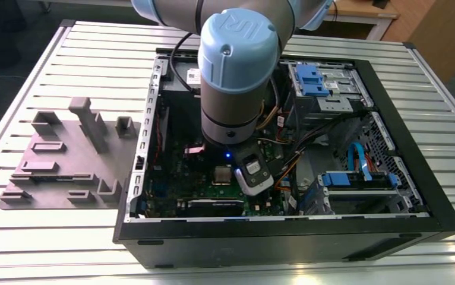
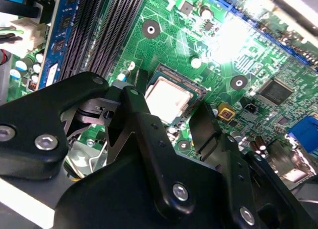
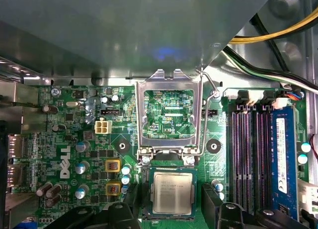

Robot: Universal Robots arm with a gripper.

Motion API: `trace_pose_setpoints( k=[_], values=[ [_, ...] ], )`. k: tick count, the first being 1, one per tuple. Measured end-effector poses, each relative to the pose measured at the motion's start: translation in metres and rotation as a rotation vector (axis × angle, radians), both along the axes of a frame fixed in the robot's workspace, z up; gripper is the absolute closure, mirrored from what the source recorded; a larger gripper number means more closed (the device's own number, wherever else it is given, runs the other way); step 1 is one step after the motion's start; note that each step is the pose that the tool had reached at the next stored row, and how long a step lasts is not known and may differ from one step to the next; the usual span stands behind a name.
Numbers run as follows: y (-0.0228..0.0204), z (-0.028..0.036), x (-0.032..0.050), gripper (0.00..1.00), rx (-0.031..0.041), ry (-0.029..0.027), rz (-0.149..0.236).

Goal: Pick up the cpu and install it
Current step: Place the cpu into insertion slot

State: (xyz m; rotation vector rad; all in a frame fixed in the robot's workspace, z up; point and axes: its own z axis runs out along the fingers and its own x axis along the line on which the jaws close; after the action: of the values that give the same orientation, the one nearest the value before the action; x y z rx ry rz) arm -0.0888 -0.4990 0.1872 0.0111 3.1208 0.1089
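Since the computer case (image 1: 291, 240) lies on its side on the counter (image 1: 92, 41) with its open face up, the arm can reach straight down into it. That is how it stands: the last links are near vertical over the motherboard (image 3: 74, 139), the wrist is low between the case walls, and the hand (image 2: 171, 95) points down at the board.

The cpu (image 3: 172, 191) lies flat in its socket with its silvery top up. It sits square to the socket frame, in the part of the board just beside the memory slots (image 3: 243, 154). The hinged load plate (image 3: 141, 114) stands swung back off the socket, with its wire lever (image 3: 212, 92) unlatched at one side. I take that to be why a chip can go in from above, and why nothing clamps it yet.

The hand is spread. In both wrist views one black finger (image 2: 144, 124) stands at each of two opposite sides of the chip, close beside it. I cannot tell whether the pads touch its edges, but the chip looks to rest in the socket rather than hang from them. To my eye the placing is done and the locking down is not.

The grey plastic tray (image 1: 53, 172) sits on the counter towards its edge at the exterior view's left, well apart from the hand.
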Motion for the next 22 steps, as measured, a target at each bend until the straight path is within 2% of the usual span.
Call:
trace_pose_setpoints(
  k=[9, 10, 22],
  values=[
    [0.0, -0.0002, -0.0001, 0.41, 0.0, 0.0002, 0.0],
    [0.0, -0.0002, -0.0001, 0.47, -0.0001, 0.0001, 0.0],
    [0.0, 0.0018, 0.0, 0.47, 0.0003, -0.0001, 0.0]
  ],
)
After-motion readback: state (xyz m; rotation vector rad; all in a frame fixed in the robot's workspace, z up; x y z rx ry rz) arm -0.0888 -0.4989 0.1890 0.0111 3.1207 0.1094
